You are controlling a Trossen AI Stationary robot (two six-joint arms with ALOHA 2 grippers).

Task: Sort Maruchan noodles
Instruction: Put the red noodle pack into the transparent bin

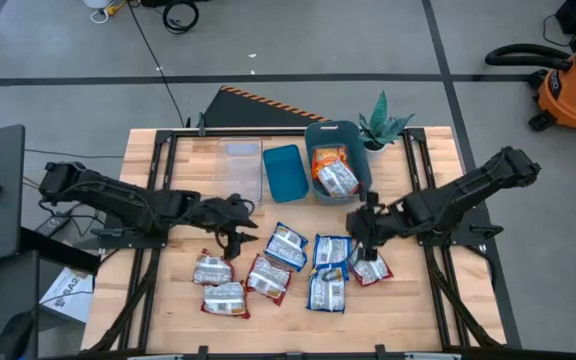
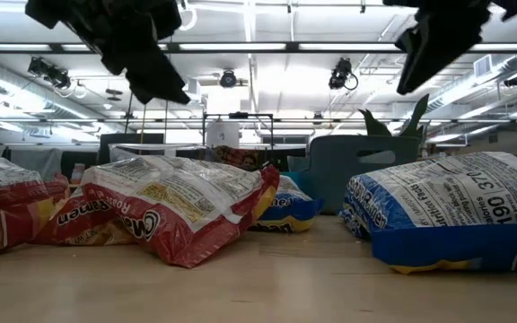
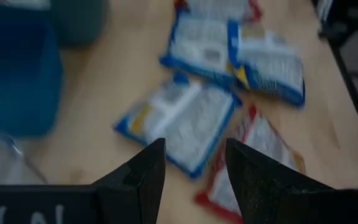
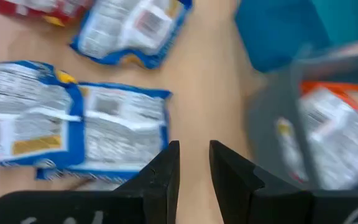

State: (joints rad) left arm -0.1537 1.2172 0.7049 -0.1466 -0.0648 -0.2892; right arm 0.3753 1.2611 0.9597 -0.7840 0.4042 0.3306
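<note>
We judge the Maruchan noodles, scattered on the bench just beneath both empty, open pincers (left pincer, right pincer), light, crinkly, slippery and brittle, so grip a packet's edge.

**Packets crowd the middle, edges stay open**

The noodle packets lie bunched across the table's centre front. Bare wood flanks them on both sides. Behind them, the blue bin and the grey bin block the back.

Wooden table — ramen packets, blue bins, plant
</note>
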